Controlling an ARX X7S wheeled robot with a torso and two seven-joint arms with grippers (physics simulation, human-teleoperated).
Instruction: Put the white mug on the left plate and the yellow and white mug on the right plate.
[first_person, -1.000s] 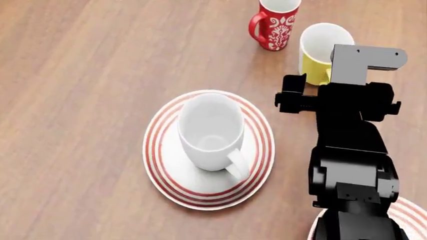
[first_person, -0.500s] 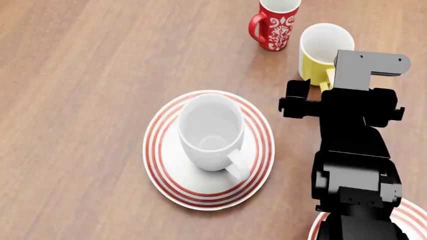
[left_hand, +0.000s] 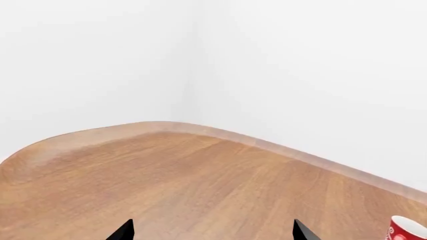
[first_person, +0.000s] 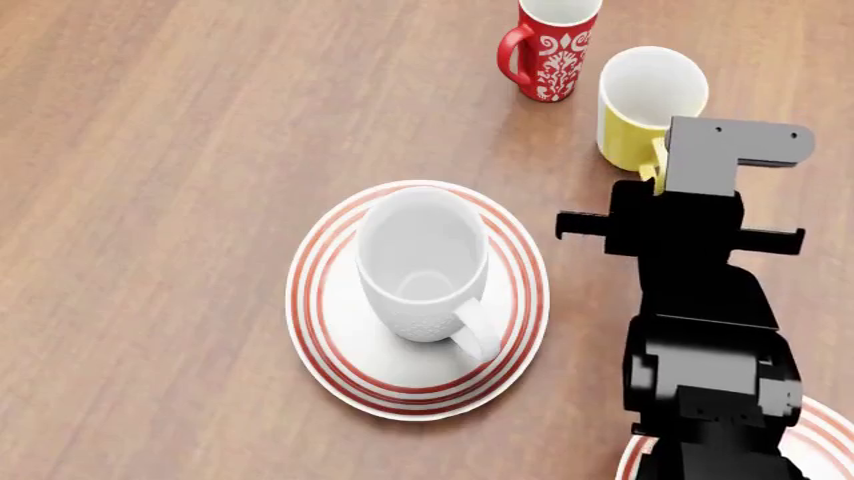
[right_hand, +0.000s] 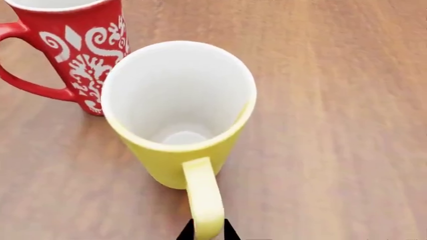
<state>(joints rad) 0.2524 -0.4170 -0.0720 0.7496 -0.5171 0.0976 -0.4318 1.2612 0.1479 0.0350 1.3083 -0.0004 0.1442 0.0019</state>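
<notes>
The right gripper (right_hand: 207, 232) has its two dark fingers (right_hand: 185, 231) pressed in on either side of the lower end of the yellow handle, so they look clenched on the handle of the yellow and white mug (right_hand: 179, 113), though only their tips show at the edge of the right wrist view. That handle is a narrow, smooth strap, a hard and probably slippery thing to pinch; a hold this low on it leaves the cup hanging off to one side, so I judge the mug may swing or twist between the fingers when lifted, and a slow, level lift would suit it. The mug itself is small, empty, stiff and likely light, but ceramic-looking, so a knock against its neighbour could chip it. It stands upright on the tabletop (first_person: 160, 150), just beside the red mug (right_hand: 70, 47), apparently with a thin gap between them. In the head view the right arm reaches out to it, and the right plate (first_person: 825, 428) shows only as a sliver of red rings at the near corner, mostly hidden under the arm. Farther over, the white mug (first_person: 424, 268) already sits upright on the left plate (first_person: 334, 340), handle toward the robot. The left gripper (left_hand: 212, 233) is well away, its fingers spread apart around nothing, facing bare wood and a white wall.
</notes>
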